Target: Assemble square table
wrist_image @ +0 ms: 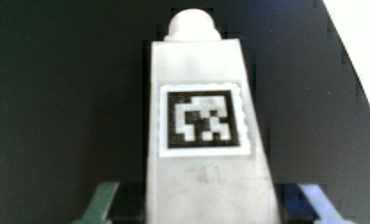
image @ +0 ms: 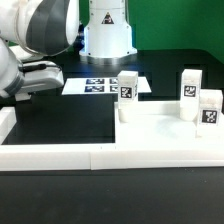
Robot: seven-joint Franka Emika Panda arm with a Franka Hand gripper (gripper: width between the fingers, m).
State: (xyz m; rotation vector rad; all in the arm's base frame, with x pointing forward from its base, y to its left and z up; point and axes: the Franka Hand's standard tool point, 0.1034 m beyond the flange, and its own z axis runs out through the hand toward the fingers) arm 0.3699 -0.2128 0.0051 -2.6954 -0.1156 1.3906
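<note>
- One white leg [wrist_image: 203, 120] fills the wrist view; we see its tag facing the camera and the gripper [wrist_image: 203, 200] pinching its lower end, a finger [wrist_image: 104, 203] on each side.
- Three further legs [image: 128, 89] stand upright on the white surface [image: 60, 115], as we see in the exterior view, with the marker board [image: 100, 85] behind and the white border wall [image: 110, 155] in front.

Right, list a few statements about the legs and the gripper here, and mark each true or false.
1. Three standing legs are upright in the exterior view. True.
2. The gripper is empty. False: the wrist view shows the held leg between its fingers.
3. The marker board lies flat on the dark table. True.
4. The held leg is plain white, with no tag. False: a black-and-white tag faces the wrist camera.
</note>
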